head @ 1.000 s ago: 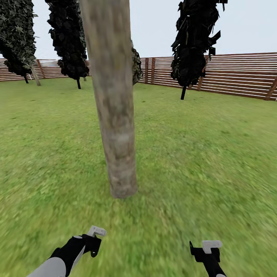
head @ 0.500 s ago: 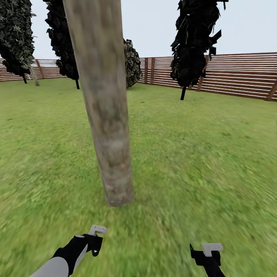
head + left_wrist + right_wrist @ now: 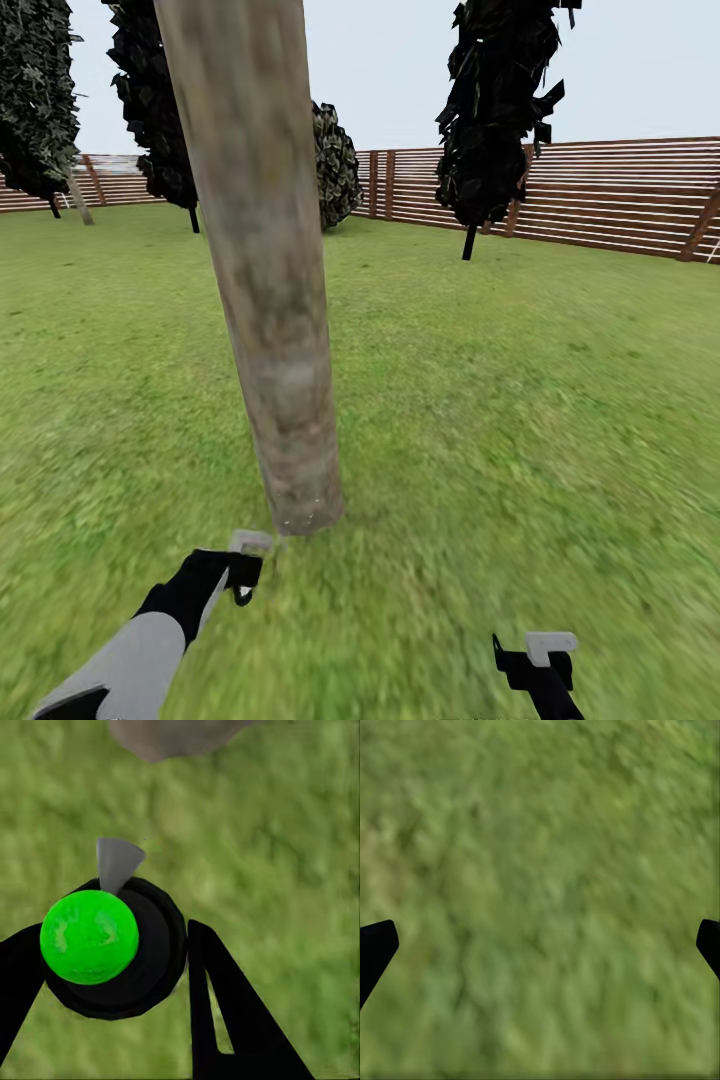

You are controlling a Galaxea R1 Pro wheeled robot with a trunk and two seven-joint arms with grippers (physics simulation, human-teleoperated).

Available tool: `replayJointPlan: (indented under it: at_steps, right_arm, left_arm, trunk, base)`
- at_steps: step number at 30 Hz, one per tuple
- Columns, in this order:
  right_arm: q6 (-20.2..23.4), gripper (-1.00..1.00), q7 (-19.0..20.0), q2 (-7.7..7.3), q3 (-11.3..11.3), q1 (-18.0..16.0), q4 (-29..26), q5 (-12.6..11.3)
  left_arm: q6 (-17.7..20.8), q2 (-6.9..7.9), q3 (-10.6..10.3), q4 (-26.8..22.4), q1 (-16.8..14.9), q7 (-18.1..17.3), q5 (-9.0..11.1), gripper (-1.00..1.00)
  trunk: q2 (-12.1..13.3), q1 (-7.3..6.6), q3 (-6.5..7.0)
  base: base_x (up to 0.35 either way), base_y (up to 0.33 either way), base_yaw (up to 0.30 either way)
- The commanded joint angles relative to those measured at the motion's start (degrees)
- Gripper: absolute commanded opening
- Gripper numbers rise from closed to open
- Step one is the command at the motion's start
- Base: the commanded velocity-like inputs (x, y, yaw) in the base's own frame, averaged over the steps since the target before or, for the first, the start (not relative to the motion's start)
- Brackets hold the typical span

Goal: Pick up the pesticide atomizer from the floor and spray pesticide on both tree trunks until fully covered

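One tree's thick grey-brown trunk (image 3: 272,300) rises from the grass straight ahead, leaning slightly, its crown out of view. My left gripper (image 3: 243,572) hovers low just in front of the trunk's base. In the left wrist view it (image 3: 112,954) is shut on the pesticide atomizer (image 3: 90,937), a black round body with a bright green ball top and a grey nozzle (image 3: 116,861) pointing at the trunk's foot (image 3: 169,735). My right gripper (image 3: 537,662) hangs low at the right over bare grass, its fingers (image 3: 375,949) wide open.
Green lawn (image 3: 520,400) spreads all around. Dark column-shaped leafy trees (image 3: 495,110) stand farther back, left and right of the trunk. A brown slatted wooden fence (image 3: 620,195) closes off the far side.
My left arm has reached forward, bringing the atomizer closer to the trunk's base. The view has shifted slightly, so the trunk sits a bit further left. The right gripper holds still.
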Motion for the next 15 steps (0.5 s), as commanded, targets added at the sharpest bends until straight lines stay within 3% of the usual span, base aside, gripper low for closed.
replayJointPlan:
  at_steps: [1,2,4,6,7,9,12,13,15]
  right_arm:
    - [-0.18,1.0,-0.3,0.01,-0.19,-0.07,0.09,0.64]
    - [-0.18,1.0,-0.3,0.01,-0.18,-0.07,0.07,0.67]
    - [-0.18,1.0,-0.3,0.01,-0.17,-0.07,0.04,0.69]
    - [-0.18,1.0,-0.3,0.01,-0.19,-0.07,0.04,0.69]
    - [-0.18,1.0,-0.3,0.01,-0.22,-0.04,0.04,0.69]
    - [-0.18,1.0,-0.3,0.01,-0.24,-0.04,0.03,0.69]
    - [-0.18,1.0,-0.3,0.01,-0.19,-0.04,0.03,0.7]
    - [-0.18,1.0,-0.3,0.01,-0.18,-0.05,0.03,0.7]
    - [-0.18,1.0,-0.3,0.01,-0.16,-0.06,0.03,0.7]
  left_arm:
    - [0.31,-1.06,0.4,-0.21,-0.25,-0.48,-0.66,-1.0]
    - [0.67,-3.09,0.3,-0.38,-0.68,-0.49,-0.74,-1.0]
    - [2.03,-4.79,0.25,-0.53,-1.74,-0.49,-0.75,-1.0]
    - [3.99,-4.95,0.34,-0.62,-2.93,-0.78,-0.68,-1.0]
    - [4.67,-4.39,0.48,-1.04,-3.3,-2.19,-0.76,-1.0]
    - [5.16,-0.73,0.71,-3.54,-3.13,-6.77,-0.7,-1.0]
    - [5.31,2.58,0.33,-5.33,-2.82,-11.14,-1.02,-1.0]
    - [5.33,2.43,0.25,-5.42,-2.81,-11.39,-0.99,-1.0]
    - [5.31,0.14,0.19,-5.54,-3.01,-11.28,-1.21,-1.0]
  trunk:
    - [-0.02,-0.01,-0.05]
    - [-0.02,-0.01,-0.05]
    - [-0.02,-0.01,-0.05]
    - [-0.02,-0.01,-0.05]
    - [-0.02,-0.01,-0.05]
    - [-0.02,-0.01,-0.05]
    - [-0.02,-0.01,-0.05]
    - [-0.02,-0.01,-0.05]
    - [-0.02,-0.01,-0.05]
  base:
    - [0.0,0.0,-0.004]
    - [0.0,0.0,-0.002]
    - [0.0,0.0,-0.001]
    - [0.0,0.0,0.0]
    - [0.0,0.0,0.0]
    - [0.0,0.0,0.0]
    - [-0.002,0.0,0.0]
    - [-0.088,0.0,0.0]
    - [-0.242,0.0,0.0]
